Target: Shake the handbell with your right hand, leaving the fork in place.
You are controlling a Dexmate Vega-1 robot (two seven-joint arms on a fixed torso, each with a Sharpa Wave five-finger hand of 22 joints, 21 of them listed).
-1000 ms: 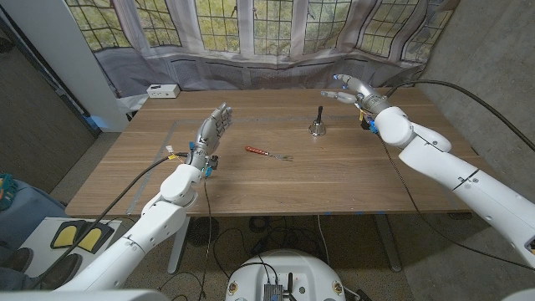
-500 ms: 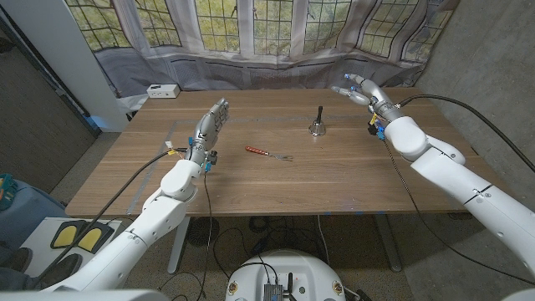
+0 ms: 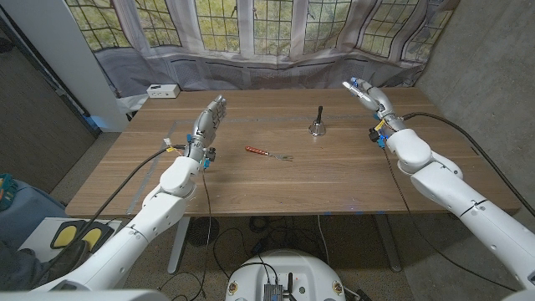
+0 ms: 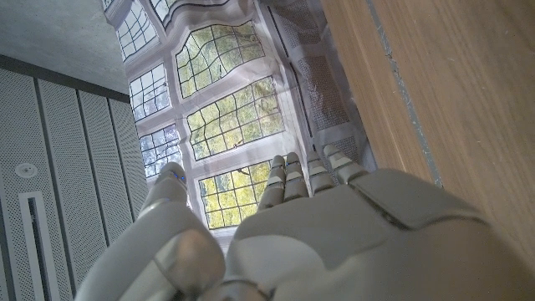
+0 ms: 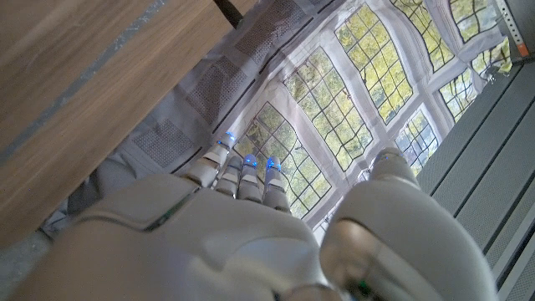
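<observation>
A small handbell (image 3: 316,123) with a dark upright handle and a silvery body stands on the wooden table (image 3: 276,180), right of centre. A fork (image 3: 267,152) with a red handle lies left of it, near the table's middle. My right hand (image 3: 368,94) is raised over the far right of the table, fingers straight and apart, holding nothing, well to the right of the bell. My left hand (image 3: 209,124) is lifted over the left side, fingers extended, empty, left of the fork. Each wrist view shows the palm side of its own hand, left (image 4: 318,234) and right (image 5: 209,234), against the windows.
A small white box (image 3: 162,90) sits at the table's far left corner. Curtained windows (image 3: 251,33) run behind the table. A concrete wall (image 3: 493,58) stands to the right. Cables trail along both arms.
My right hand has turned and shifted slightly to the right, away from the bell, and its fingers have stayed open. The left hand has shifted slightly left. Bell and fork have not moved.
</observation>
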